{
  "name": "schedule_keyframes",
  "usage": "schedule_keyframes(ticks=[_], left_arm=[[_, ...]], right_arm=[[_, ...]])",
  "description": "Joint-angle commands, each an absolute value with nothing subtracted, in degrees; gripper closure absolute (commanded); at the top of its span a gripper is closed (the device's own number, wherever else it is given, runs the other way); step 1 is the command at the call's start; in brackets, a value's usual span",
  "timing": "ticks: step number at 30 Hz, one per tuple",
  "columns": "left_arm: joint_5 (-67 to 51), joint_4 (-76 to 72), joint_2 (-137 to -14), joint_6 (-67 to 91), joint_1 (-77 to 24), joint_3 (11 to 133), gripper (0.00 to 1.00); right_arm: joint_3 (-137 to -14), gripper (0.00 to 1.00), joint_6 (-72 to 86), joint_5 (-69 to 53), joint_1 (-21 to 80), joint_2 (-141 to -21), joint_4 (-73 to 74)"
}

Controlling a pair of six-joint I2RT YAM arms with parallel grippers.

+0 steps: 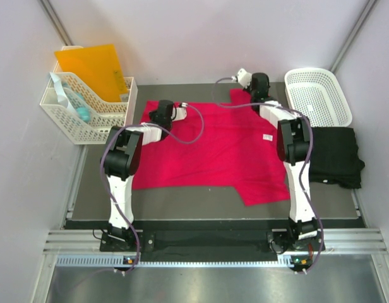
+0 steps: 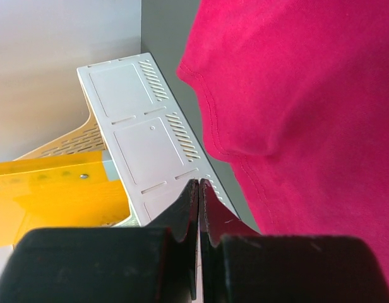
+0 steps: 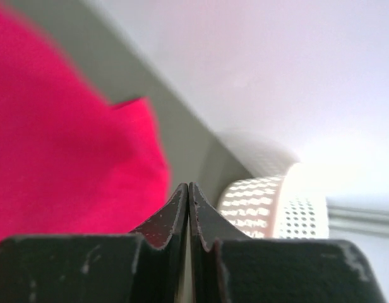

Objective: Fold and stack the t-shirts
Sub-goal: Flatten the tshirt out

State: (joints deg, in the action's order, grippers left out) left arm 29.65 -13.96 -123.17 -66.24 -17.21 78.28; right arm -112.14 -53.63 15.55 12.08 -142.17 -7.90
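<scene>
The pinkish-red t-shirt (image 1: 213, 148) lies spread flat across the middle of the table, its white neck label (image 1: 268, 137) towards the right. The black t-shirt (image 1: 336, 158) lies folded at the right edge. My left gripper (image 1: 159, 112) hovers over the red shirt's far left corner, shut with nothing in it; in the left wrist view its tips (image 2: 199, 184) meet beside the shirt's hem (image 2: 308, 113). Over the shirt's far right sleeve, my right gripper (image 1: 257, 87) is likewise shut and empty, its tips (image 3: 188, 187) pressed together next to the red cloth (image 3: 62, 164).
A white lattice basket (image 1: 317, 95) stands at the back right, also seen in the right wrist view (image 3: 276, 202). A white organiser (image 1: 87, 110) holding a yellow folder (image 1: 93, 69) stands at the back left, close to the left gripper (image 2: 144, 145). Walls enclose three sides.
</scene>
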Motion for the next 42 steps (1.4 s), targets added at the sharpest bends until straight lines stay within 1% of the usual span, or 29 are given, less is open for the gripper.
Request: schedule_keyframes(ticks=[1,6,12,25,29,30,33,42], left_arm=[[30.41,-18.01,-117.86,-64.16,-17.84,76.04,1.0],[30.5,-18.9,-116.72,-63.72,-17.93,73.57,1.0],[30.59,-19.16,-115.66,-63.37,-17.93,71.54,1.0],[30.24,-18.46,-117.25,-64.51,-17.93,74.88,1.0],[29.27,-17.93,-117.25,-64.6,-17.93,75.23,1.0],[29.09,-17.84,-117.25,-64.77,-17.93,75.23,1.0],[28.48,-18.1,-116.9,-64.78,-17.93,75.06,1.0],[27.51,-19.33,-115.58,-64.86,-17.75,73.22,1.0]], right_arm=[[-113.64,1.0,-43.33,17.85,12.83,-132.01,-9.25],[-116.45,1.0,-44.03,15.65,13.01,-135.69,-3.88],[-116.81,1.0,-45.17,11.78,13.01,-139.74,1.56],[-121.46,1.0,-46.76,10.64,13.01,-146.51,7.11],[-121.64,1.0,-48.59,5.9,12.92,-145.38,14.48],[-121.55,1.0,-49.04,4.32,12.92,-145.02,19.03],[-121.2,1.0,-51.32,-1.21,13.01,-143.44,25.9],[-120.41,1.0,-55.02,-6.23,13.01,-140.19,37.51]])
